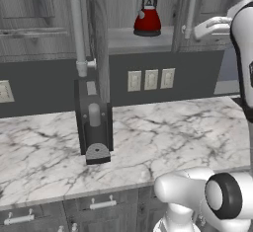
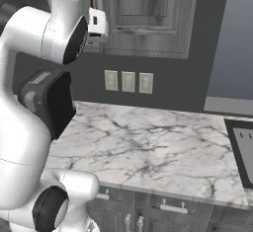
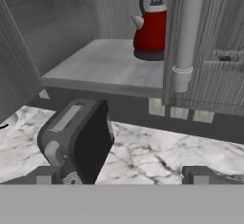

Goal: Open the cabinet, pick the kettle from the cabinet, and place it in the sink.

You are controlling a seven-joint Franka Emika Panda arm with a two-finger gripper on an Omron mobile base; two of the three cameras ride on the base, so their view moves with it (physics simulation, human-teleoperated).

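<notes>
The cabinet's left door [image 1: 101,28] stands swung open, edge-on to the left base view, baring the grey shelf [image 1: 148,41]. On that shelf the red kettle [image 1: 147,16] sits upright with its black handle up. In the hand view the kettle [image 3: 151,27] is at the top, its right side hidden behind the right door's edge and silver bar handle [image 3: 187,32]. My gripper [image 1: 198,29] hovers right of the kettle at shelf height, beside that handle, apart from both. Its fingertips [image 3: 47,175] stand wide apart, open and empty. The sink [image 2: 242,152] lies at the counter's far right.
A dark coffee machine stands on the white marble counter [image 1: 163,137] under the open door, also below the hand [image 3: 76,137]. Three wall outlets [image 1: 150,79] sit on the dark backsplash. Drawers with short handles [image 1: 103,205] run below the counter's front edge.
</notes>
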